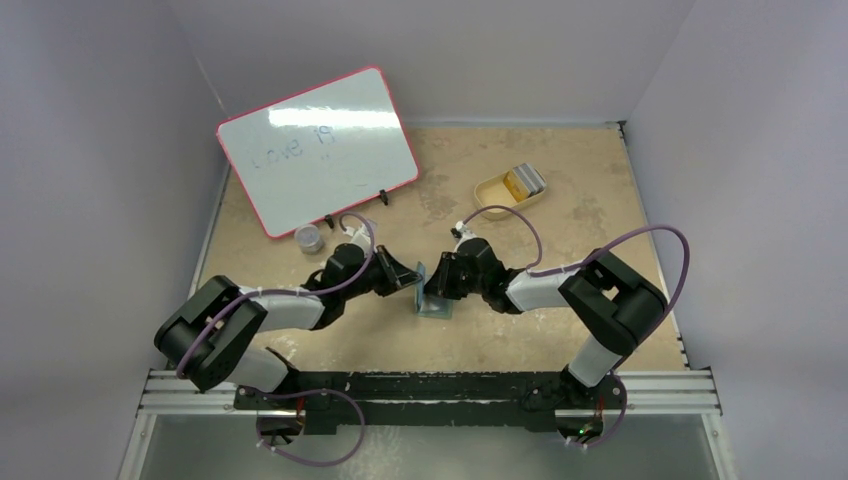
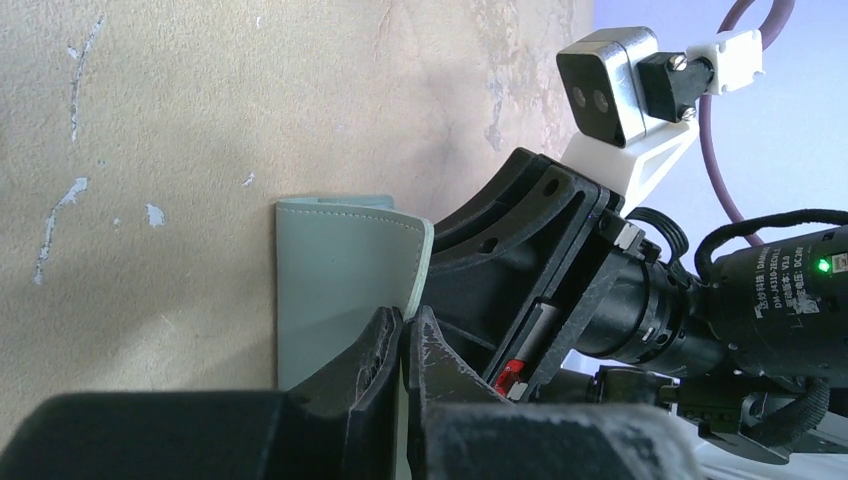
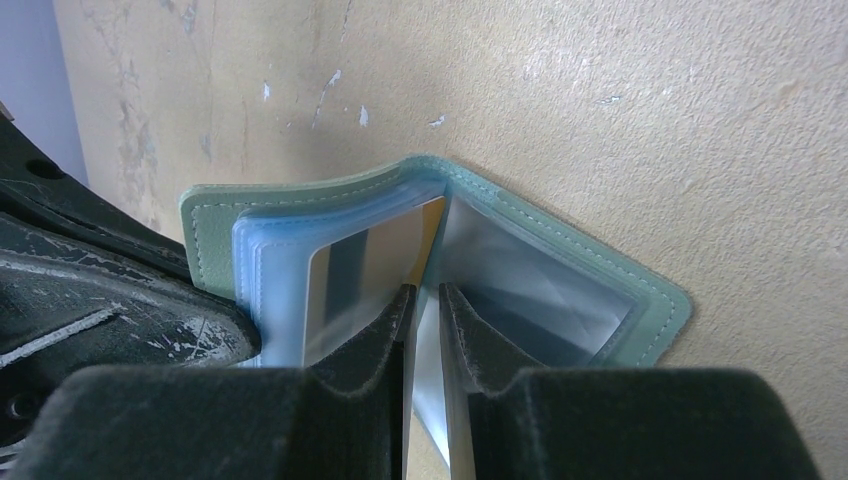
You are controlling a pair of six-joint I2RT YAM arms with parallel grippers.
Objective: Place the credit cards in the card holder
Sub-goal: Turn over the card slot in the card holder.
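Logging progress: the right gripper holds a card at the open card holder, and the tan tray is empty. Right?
No: the top view shows cards in the tan tray. The right gripper holds no card at the open card holder.

Black arms (image 1: 615,300), white segments (image 1: 535,290) — purple cables (image 2: 711,150)

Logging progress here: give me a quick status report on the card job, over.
Left gripper shut on card holder cover. Right gripper empty at its open pockets. Nothing blocking.
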